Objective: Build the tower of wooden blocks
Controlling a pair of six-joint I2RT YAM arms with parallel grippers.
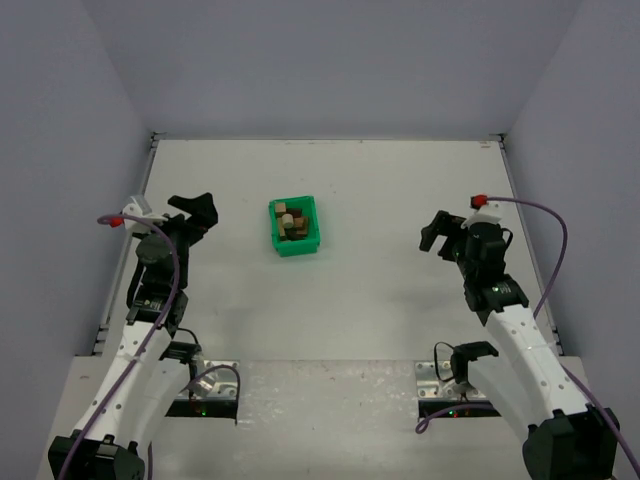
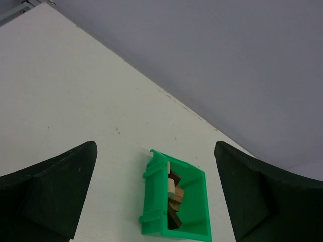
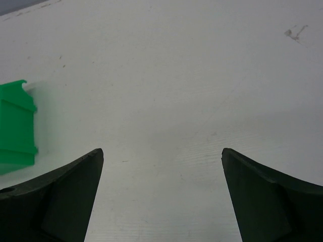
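No wood block tower is in view. Light tan and dark brown wooden blocks lie jumbled inside a small green bin on the white table, left of centre. My left gripper hovers open to the left of the bin, pointed at it. In the left wrist view the blocks and the bin sit between and beyond the wide-apart fingers of that gripper. My right gripper is open well to the right of the bin. Its wrist view has bare table between the fingers of the gripper and only the bin's edge at far left.
Grey walls enclose the table on the left, back and right. The table's back edge lies behind the bin. Both arm bases are bolted at the near edge.
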